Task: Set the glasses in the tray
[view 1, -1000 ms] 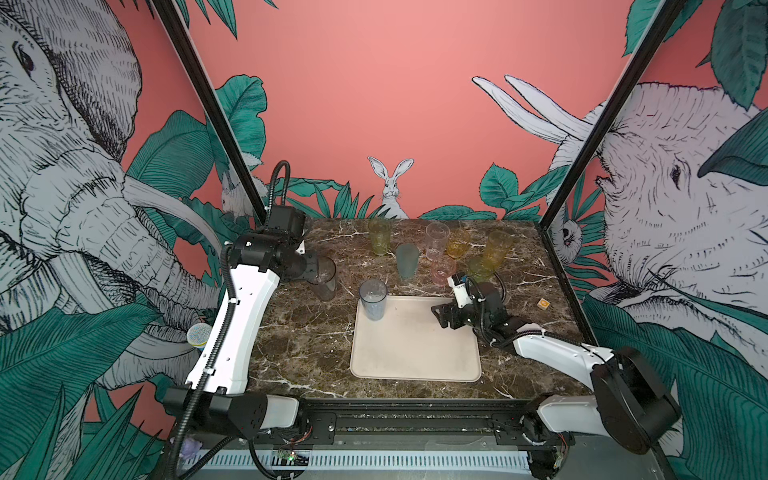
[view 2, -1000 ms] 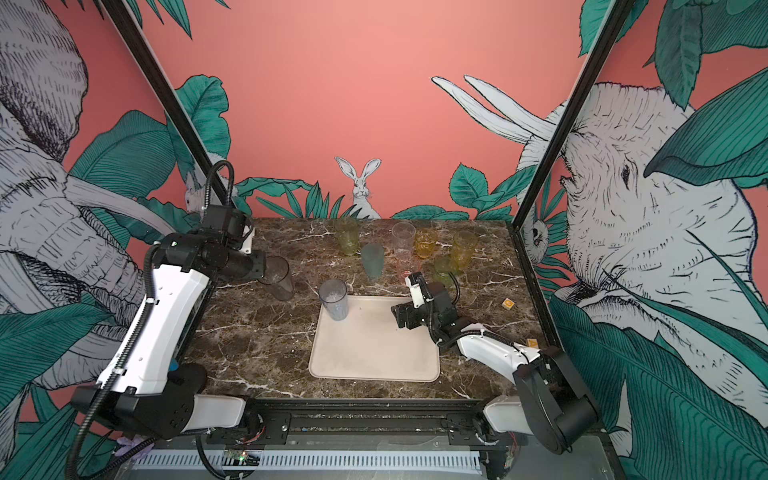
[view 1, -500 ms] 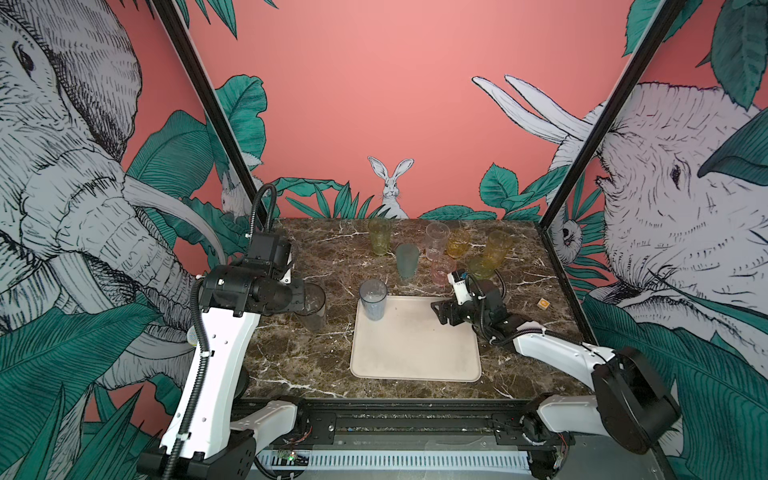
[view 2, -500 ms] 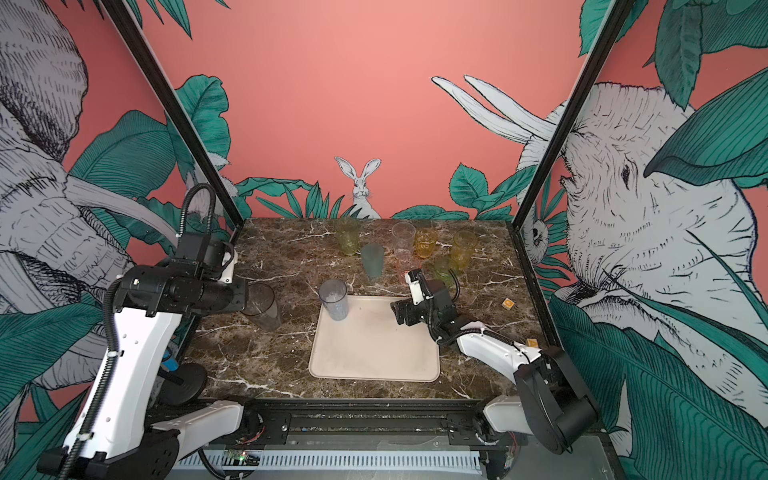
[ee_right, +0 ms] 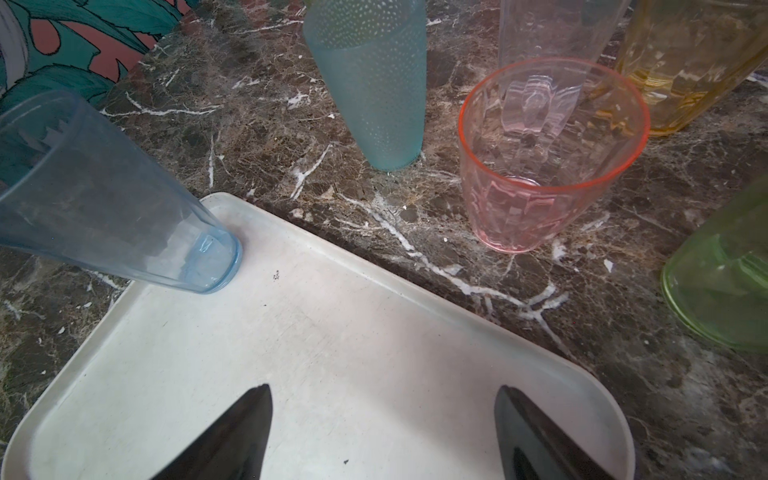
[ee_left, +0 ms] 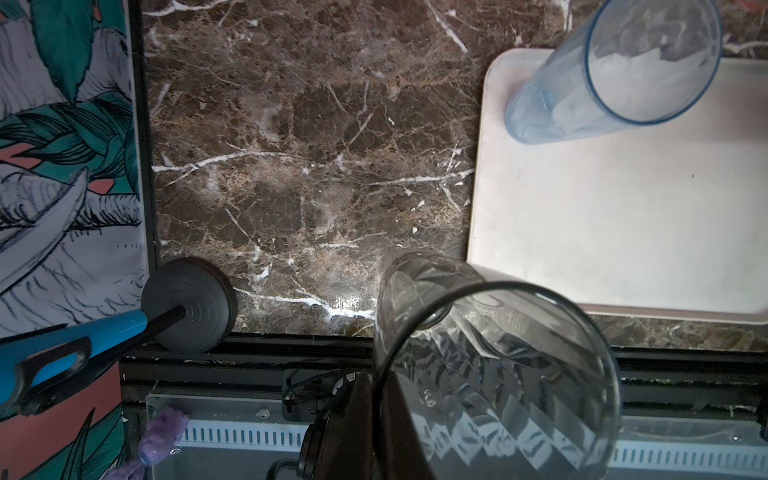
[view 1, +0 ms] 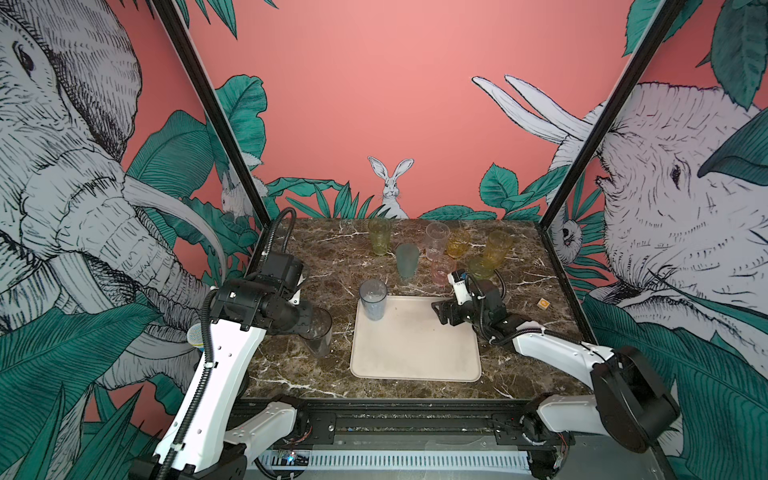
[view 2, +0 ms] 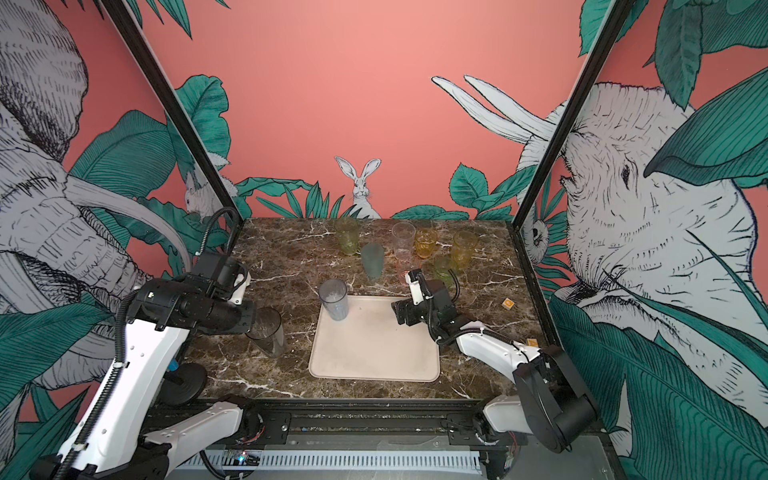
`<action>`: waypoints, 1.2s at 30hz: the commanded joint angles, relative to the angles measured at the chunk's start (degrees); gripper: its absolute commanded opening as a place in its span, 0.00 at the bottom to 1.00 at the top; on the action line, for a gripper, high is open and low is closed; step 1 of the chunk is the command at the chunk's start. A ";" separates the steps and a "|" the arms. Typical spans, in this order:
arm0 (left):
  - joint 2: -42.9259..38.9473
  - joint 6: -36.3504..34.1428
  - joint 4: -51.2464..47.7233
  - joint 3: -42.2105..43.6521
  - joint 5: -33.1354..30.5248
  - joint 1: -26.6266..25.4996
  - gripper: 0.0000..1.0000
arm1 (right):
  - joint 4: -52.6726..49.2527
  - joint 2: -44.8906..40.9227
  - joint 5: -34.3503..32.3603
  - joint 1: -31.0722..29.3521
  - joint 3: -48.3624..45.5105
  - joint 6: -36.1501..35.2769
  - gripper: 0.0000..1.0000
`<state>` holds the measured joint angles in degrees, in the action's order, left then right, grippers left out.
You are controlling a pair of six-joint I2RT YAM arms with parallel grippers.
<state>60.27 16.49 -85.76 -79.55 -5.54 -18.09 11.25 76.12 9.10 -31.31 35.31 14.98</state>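
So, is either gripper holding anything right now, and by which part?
The left gripper pinches the smoky grey glass by its wall at the rim. The right gripper hangs open over the tray, holding nothing.

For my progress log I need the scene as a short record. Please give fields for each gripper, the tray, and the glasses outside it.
left gripper: shut on the smoky glass, held left of the tray
right gripper: open, empty, over the tray
tray: one grey-blue glass upright in its far left corner
on the table: seven more glasses upright behind the tray, among them the teal glass and the pink glass
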 commanded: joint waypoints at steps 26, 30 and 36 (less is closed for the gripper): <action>0.63 10.23 23.03 15.50 1.69 -14.93 0.00 | -0.08 1.00 -0.98 -0.35 1.96 -0.66 0.86; 1.24 10.89 25.19 16.94 0.84 -16.55 0.00 | -0.05 0.96 -0.97 -0.33 1.96 -0.60 0.86; 2.77 11.56 27.58 18.00 -0.92 -18.68 0.00 | -0.02 0.96 -0.84 -0.35 1.96 -0.58 0.86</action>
<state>62.81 26.41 -60.75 -62.28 -4.60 -35.92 11.20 76.77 8.71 -31.35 35.33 14.92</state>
